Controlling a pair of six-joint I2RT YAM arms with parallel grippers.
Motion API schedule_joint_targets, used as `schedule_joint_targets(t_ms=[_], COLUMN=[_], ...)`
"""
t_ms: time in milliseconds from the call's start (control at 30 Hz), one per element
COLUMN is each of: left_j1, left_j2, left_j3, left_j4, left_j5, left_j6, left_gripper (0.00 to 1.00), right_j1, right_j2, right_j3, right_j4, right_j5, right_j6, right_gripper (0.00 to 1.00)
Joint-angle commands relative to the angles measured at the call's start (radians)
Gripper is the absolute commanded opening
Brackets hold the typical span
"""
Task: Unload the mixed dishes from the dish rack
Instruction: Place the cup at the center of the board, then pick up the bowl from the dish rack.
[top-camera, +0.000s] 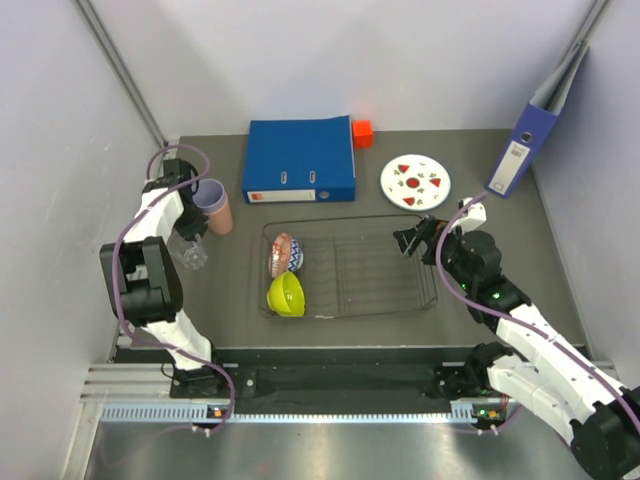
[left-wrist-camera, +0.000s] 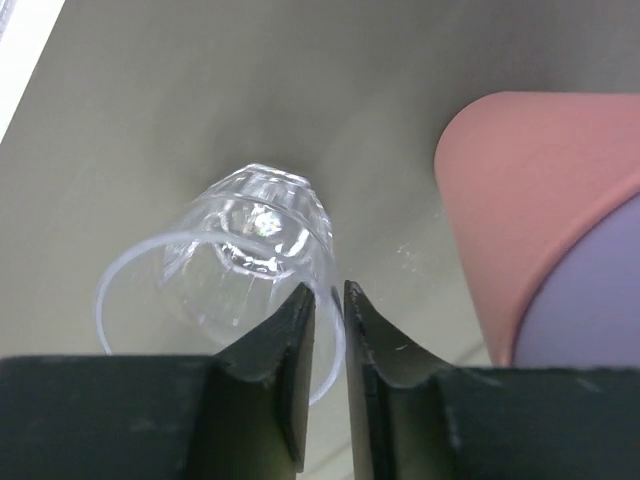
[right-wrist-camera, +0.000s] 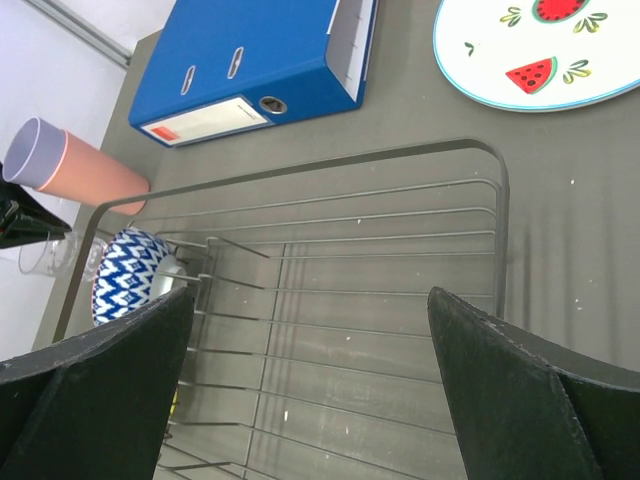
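The wire dish rack (top-camera: 420, 300) lies mid-table, with a brown-blue patterned bowl (top-camera: 285, 253) and a lime-yellow bowl (top-camera: 287, 293) at its left end. Left of it stand a lilac cup nested in a salmon-pink cup (top-camera: 213, 205) and a clear tumbler (top-camera: 190, 257). The white plate (top-camera: 415, 181) lies on the table behind the rack. My left gripper (left-wrist-camera: 325, 287) straddles the tumbler's (left-wrist-camera: 250, 250) near rim, jaws a narrow gap apart, beside the salmon cup (left-wrist-camera: 530, 200). My right gripper (right-wrist-camera: 310, 295) hangs wide open and empty over the rack's (right-wrist-camera: 500, 200) bare right part.
A blue binder (top-camera: 300, 160) lies flat behind the rack, with a small orange-red cube (top-camera: 362, 132) at its far right corner. A second binder (top-camera: 525, 150) leans against the right wall. Grey walls close in the left and right sides.
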Motion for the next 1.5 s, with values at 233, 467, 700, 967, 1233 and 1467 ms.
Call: schedule_joint_targets(t_ms=[233,467,700,967,1233,1467], left_j1=[0.006,-0.046,-0.380,-0.716,-0.915,-0.916], left_j2=[-0.143,-0.402,-0.635,-0.677,-0.495,-0.355], left_j3=[0.052,-0.034,-0.098,-0.215,-0.296,-0.213], left_j4=[-0.048,-0.046,-0.090,0.076,0.334,0.314], left_j5=[-0.028,-0.080,-0.280,-0.179,-0.260,-0.263], left_j6=[-0.007,-0.025,-0.062,-0.189,-0.246,-0.197], left_gripper=[0.51,0.82,0.99,0.99,0.99,0.98], right_j1=[0.007,0.007,0.009,0.022,0.046,0.064], right_j2=[-0.001,0.006,0.009,0.052,0.055,0.061], right_j3=[-0.003,0.000,-0.008,0.041,0.075,0.083], right_j4=[0.051,0.048,0.046,0.010,-0.029,-0.064], right_j5=[0.001,-0.010,-0.013,0.004,0.062,0.088], right_j6=[-0.013,-0.015,-0.010,-0.022,-0.027,-0.028], right_gripper=[1.00,0.99,1.00,1.00,1.00,1.00])
